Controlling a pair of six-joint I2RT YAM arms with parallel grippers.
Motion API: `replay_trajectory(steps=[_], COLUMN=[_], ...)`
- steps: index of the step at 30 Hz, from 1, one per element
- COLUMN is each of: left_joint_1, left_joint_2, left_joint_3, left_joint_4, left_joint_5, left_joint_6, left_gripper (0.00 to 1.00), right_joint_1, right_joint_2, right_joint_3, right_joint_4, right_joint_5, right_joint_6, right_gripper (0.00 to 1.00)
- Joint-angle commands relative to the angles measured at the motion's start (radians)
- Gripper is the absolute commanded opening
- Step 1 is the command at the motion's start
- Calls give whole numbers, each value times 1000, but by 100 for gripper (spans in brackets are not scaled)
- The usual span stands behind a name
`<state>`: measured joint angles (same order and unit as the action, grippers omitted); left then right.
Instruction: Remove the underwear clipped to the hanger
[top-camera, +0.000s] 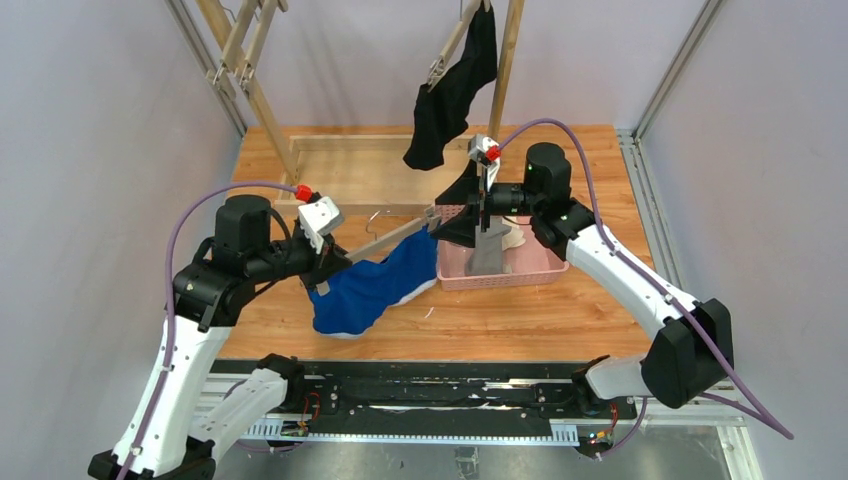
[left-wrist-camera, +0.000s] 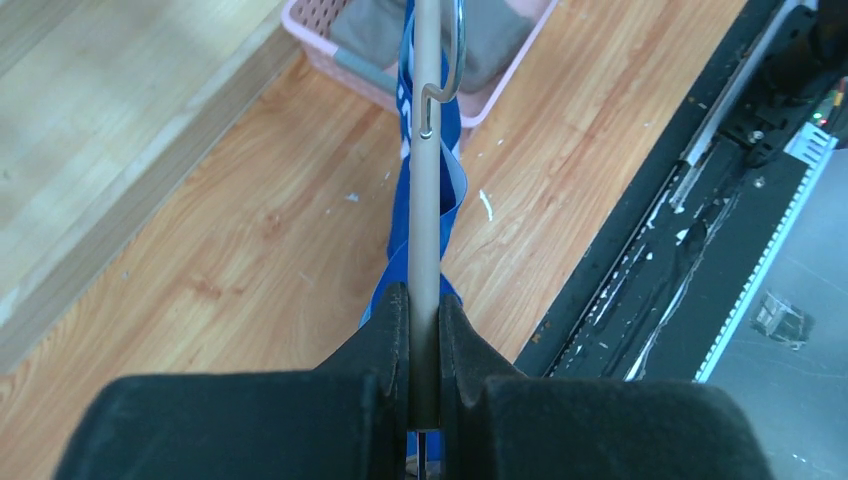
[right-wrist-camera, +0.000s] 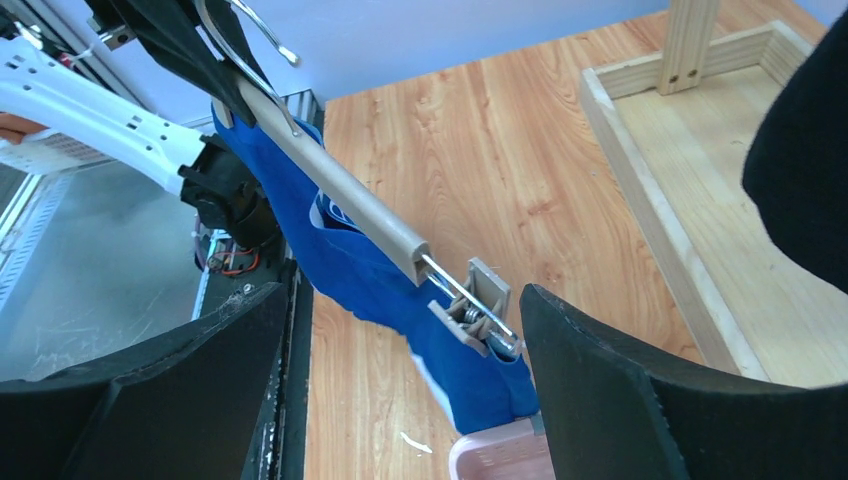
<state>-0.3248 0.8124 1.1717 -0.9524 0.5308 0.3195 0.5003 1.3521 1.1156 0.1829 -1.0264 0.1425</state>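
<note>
Right wrist view puts the clip (right-wrist-camera: 480, 315) holding the blue briefs (right-wrist-camera: 370, 270) inside our wide-open right gripper (right-wrist-camera: 405, 305); the hanger bar (right-wrist-camera: 330, 190) stretches to our left gripper (left-wrist-camera: 424, 305), clamped on it.

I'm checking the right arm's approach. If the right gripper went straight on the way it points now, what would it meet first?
Most likely the clip at the end of the hanger, pinching the blue underwear; it sits straight ahead of the open right gripper. How far off is unclear.
</note>
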Motion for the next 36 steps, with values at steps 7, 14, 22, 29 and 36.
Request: replay_trajectory(steps=[7,14,22,29,36], left_joint_1=[-6,-6,-6,-6,-6], left_joint_2=[-18,-38,-55,-51,-51], left_joint_3=[53,42,49,52,58], left_joint_4=[12,12,4,4,4], left_joint_5=[84,117,91,78,60], left_joint_6=[-1,5,2,0,-2], left_gripper=[0,0,0,0,0], right_joint_1=[-14,-14,-16,-16,-16], right_joint_2=[22,55,102,121,140], right_joint_3=[60,92,96,82,82], right_joint_4=[-4,-19,21,87,107], right_joint_5=[-77,-91,-153,-206,-236], right_joint_6=[-37,-58,-22,36,62], right_gripper=[88,88,86,73,29])
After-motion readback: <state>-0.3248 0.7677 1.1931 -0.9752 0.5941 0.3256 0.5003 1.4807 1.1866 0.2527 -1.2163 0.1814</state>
